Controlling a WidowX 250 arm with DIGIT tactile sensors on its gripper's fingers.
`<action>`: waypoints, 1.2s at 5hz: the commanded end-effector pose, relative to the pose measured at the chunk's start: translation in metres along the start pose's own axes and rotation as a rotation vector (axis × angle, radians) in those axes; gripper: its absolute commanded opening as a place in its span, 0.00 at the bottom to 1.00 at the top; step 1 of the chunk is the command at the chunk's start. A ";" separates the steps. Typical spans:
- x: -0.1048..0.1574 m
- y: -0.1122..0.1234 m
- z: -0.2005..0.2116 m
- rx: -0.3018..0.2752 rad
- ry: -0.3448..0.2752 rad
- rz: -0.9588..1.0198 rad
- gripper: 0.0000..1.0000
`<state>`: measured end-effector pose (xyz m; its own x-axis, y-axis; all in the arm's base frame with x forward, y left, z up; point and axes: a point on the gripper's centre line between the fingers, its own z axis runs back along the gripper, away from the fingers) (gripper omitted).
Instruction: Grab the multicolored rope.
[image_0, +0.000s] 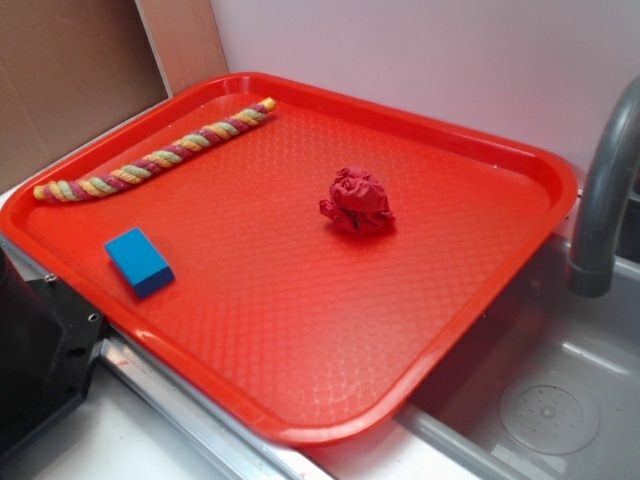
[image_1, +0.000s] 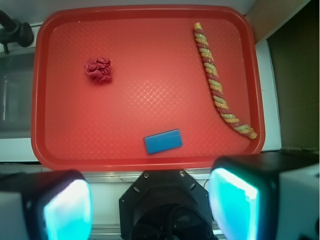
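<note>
Multicolored rope (image_1: 218, 82) lies lengthwise along the tray's (image_1: 150, 162) side rim; fingers (image_1: 235, 205) spread, empty

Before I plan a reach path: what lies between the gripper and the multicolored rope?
In the wrist view, only the red tray's near rim and bare floor separate the open gripper from the multicolored rope; the blue block sits left of that line.

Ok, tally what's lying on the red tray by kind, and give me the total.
Multicolored rope: 1
Red crumpled cloth ball: 1
Blue block: 1
Total: 3 things on the red tray
</note>
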<state>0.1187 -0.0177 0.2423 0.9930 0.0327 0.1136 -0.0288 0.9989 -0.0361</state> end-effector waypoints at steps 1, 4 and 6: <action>0.000 0.000 0.000 0.000 0.000 0.000 1.00; 0.037 0.056 -0.067 0.148 0.044 0.094 1.00; 0.058 0.104 -0.123 0.186 0.057 -0.041 1.00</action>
<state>0.1852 0.0813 0.1156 0.9995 0.0030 0.0318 -0.0075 0.9898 0.1426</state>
